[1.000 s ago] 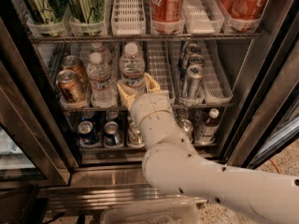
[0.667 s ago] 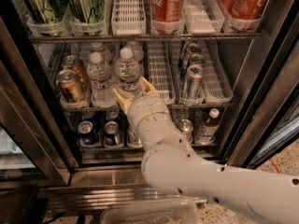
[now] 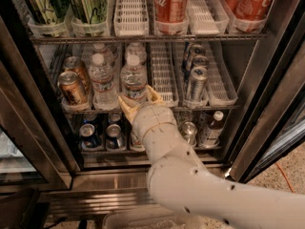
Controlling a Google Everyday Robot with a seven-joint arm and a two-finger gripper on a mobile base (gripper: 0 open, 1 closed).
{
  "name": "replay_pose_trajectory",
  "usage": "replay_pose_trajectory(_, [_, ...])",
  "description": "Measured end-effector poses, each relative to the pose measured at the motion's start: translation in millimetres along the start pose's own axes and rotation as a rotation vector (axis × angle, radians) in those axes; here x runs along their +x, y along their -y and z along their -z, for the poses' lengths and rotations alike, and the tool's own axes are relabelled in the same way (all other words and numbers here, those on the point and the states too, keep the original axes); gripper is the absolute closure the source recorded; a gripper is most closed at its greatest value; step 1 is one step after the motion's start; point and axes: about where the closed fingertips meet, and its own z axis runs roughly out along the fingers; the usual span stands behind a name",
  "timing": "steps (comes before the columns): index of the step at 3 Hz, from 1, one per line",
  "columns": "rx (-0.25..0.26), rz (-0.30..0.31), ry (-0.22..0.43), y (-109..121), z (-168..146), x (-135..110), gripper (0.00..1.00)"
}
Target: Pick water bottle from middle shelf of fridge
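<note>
The fridge (image 3: 267,80) stands open, with wire shelves of cans and bottles. On the middle shelf (image 3: 164,75), a clear ribbed water bottle (image 3: 133,78) with a white cap stands at the front of its lane tray. My gripper (image 3: 138,100) is at the foot of this bottle, closed on it, with one cream finger (image 3: 125,105) to its left and the other to its right. A second water bottle (image 3: 102,80) stands one lane to the left, and two more stand behind them. My white arm (image 3: 190,185) reaches up from the lower right.
Copper cans (image 3: 70,87) fill the shelf's left lane and slim silver-blue cans (image 3: 196,82) a right lane. Green cans (image 3: 88,4) and red cola cans (image 3: 169,1) stand above. Short blue cans (image 3: 89,135) and a dark small bottle (image 3: 212,128) stand below. The dark door frame (image 3: 28,123) is at the left.
My gripper has shifted slightly out toward the shelf's front with the front water bottle. Its fingers now stand on either side of the bottle's base. The other bottles have not moved.
</note>
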Motion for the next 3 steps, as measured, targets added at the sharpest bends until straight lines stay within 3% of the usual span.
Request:
replay_pose_trajectory(1, [-0.004, -0.043, -0.02, -6.3, 33.6, 3.2, 1.0])
replay_pose_trajectory(3, [-0.065, -0.155, -0.014, -22.4, 78.2, -6.9, 1.0])
